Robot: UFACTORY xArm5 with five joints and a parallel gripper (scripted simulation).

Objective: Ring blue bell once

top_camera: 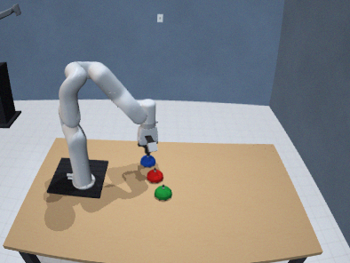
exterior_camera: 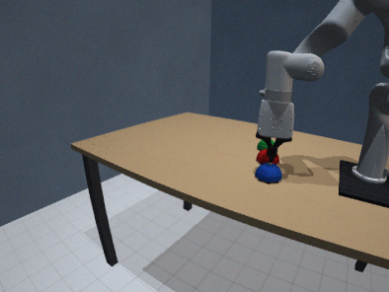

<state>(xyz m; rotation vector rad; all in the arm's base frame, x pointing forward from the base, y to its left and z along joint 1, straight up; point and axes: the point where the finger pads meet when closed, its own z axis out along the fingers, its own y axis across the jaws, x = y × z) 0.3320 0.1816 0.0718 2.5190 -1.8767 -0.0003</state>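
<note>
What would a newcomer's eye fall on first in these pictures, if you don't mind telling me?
Probably the white arm arching from its black base plate at the wooden table's left end, its shut tool poised directly over the blue bell. Next, the three bells in a diagonal row near the table's middle: blue, then the red bell, then the green bell nearest the front edge.

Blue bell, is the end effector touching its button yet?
Cannot tell. In the top view the shut end effector meets the blue bell, but no contact or gap shows plainly; the exterior view doesn't settle it.
</note>
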